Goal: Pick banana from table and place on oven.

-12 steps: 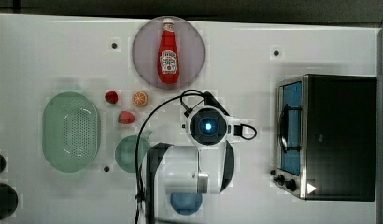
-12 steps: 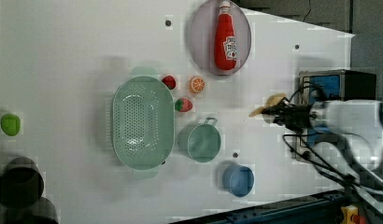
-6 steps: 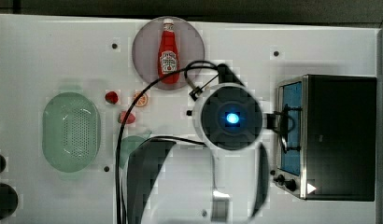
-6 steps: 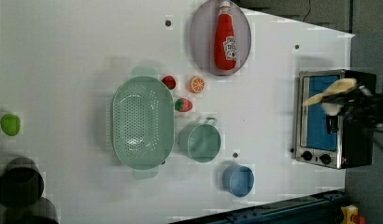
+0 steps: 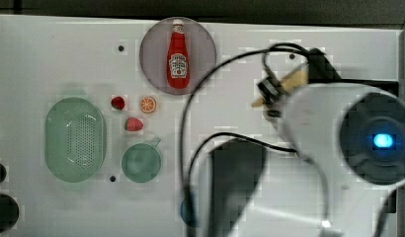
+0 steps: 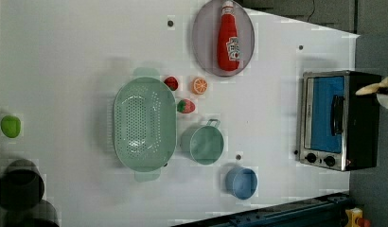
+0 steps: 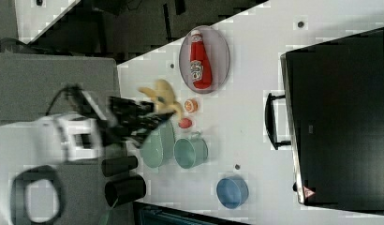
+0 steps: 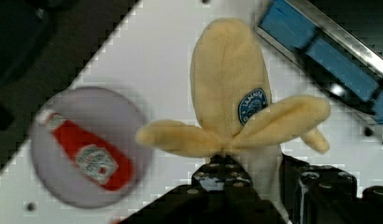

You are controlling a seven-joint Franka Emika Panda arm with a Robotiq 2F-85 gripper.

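Bright, even overhead light washes out the white table (image 6: 78,56), shadows stay faint beside the colander (image 6: 144,124), every view is blocky and soft, and the arm (image 5: 339,143) blurs large in the top view.

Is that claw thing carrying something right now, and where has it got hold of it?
Yes. The claw is gripping the banana, a soft toy with peeled-back flaps, at its lower end just below the flaps, and it is lifted off the table.
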